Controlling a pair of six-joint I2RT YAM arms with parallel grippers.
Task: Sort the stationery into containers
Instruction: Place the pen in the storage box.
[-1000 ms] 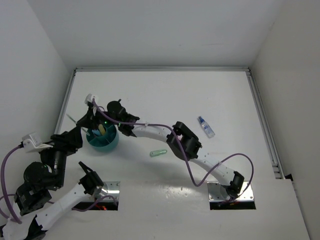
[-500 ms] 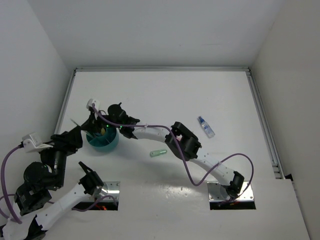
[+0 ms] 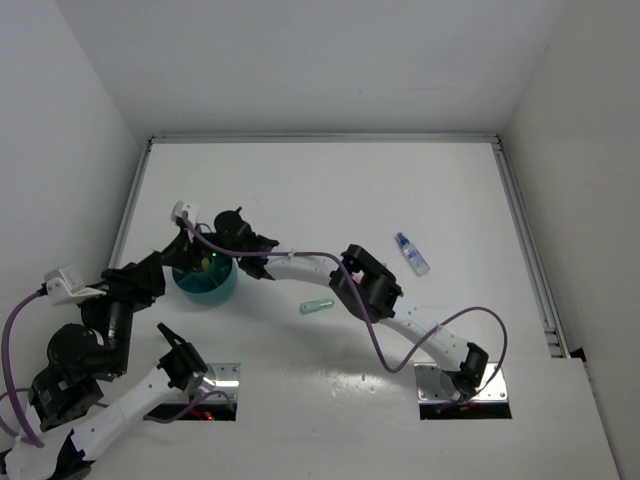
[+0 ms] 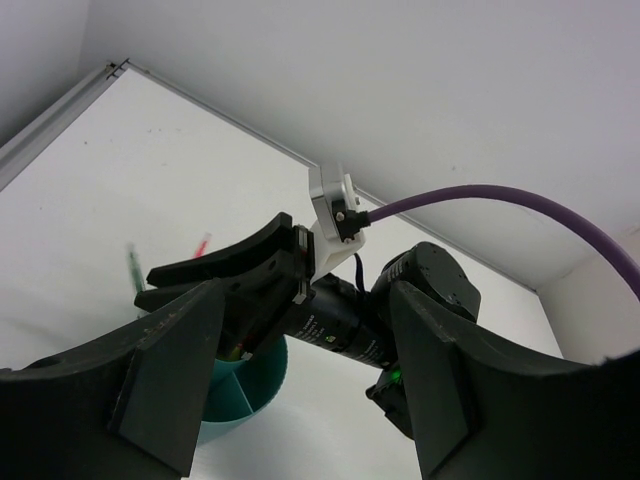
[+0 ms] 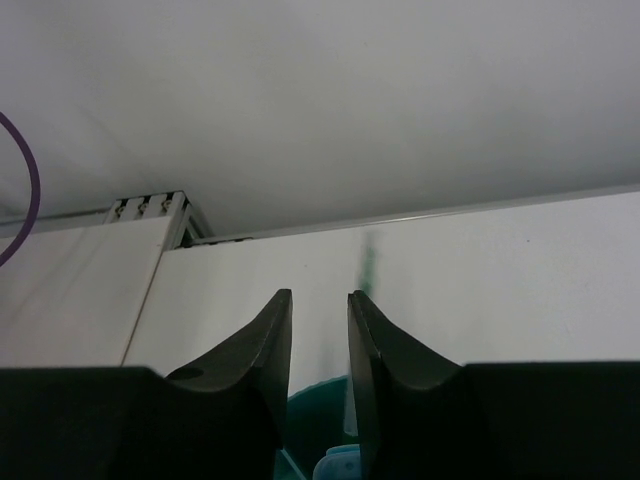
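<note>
The teal cup point(image 3: 212, 285) stands at the left of the table. My right gripper point(image 3: 190, 252) reaches over its far rim, jaws a narrow gap apart with nothing between them point(image 5: 318, 295). Under the fingers I see the cup's rim point(image 5: 318, 395) and a light-blue marker point(image 5: 335, 466) inside. My left gripper point(image 3: 160, 268) is open and empty just left of the cup, its fingers framing the right wrist point(image 4: 308, 290) and the cup point(image 4: 235, 405). A green pen point(image 4: 131, 265) and a pink-red pen point(image 4: 203, 244) stand in the cup. A pale green marker point(image 3: 317, 306) and the blue-capped bottle point(image 3: 411, 253) lie to the right.
The left wall and a metal rail point(image 3: 128, 215) run close behind the cup. The right arm point(image 3: 365, 285) stretches across the middle of the table. The green pen also shows in the right wrist view point(image 5: 368, 262).
My right gripper has moved left and lower over the cup, partly covering the yellow item that showed inside it earlier. The left arm has stayed put.
</note>
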